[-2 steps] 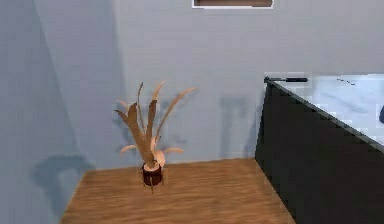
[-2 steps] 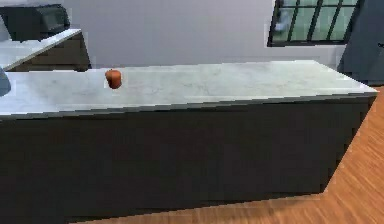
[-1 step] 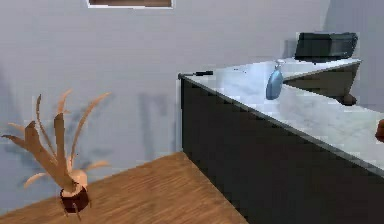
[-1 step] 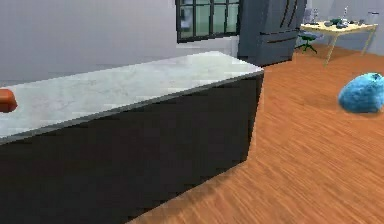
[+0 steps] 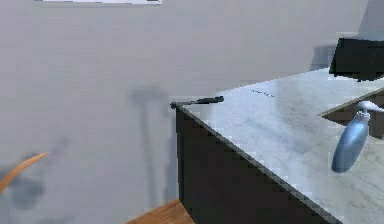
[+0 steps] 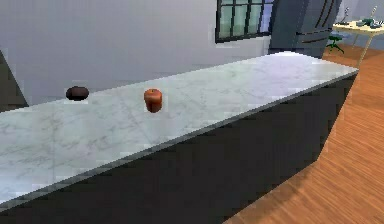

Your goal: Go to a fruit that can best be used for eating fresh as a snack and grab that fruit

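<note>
Where marble counter [image 6: 230, 85] runs, reddish fruit [image 6: 153, 99] sits | dark round thing [image 6: 78, 93] near | hand: cannot tell

Unidentifiable dark blob [image 6: 78, 93] on counter [image 6: 230, 90]

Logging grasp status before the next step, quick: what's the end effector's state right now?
End effector: cannot be told.
The reddish round fruit sits on the marble counter.
</note>
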Controlling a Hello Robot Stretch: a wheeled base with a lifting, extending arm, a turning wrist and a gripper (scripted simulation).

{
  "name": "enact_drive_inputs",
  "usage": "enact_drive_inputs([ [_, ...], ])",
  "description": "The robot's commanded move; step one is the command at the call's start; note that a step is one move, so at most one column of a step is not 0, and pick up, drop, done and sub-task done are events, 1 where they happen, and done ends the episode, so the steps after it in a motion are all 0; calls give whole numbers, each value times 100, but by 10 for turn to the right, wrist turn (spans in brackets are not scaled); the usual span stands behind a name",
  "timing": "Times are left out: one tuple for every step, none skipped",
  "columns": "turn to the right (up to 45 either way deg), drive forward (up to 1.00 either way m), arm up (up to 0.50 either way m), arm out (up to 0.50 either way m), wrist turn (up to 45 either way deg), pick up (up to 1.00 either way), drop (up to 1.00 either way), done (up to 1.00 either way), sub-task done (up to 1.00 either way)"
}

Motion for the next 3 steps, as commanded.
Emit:
enact_drive_inputs([
  [0,0,50,0,0,0,0,0,0],
  [0,0,38,0,0,0,0,0,0],
  [0,0,0,50,0,0,0,0,0],
])
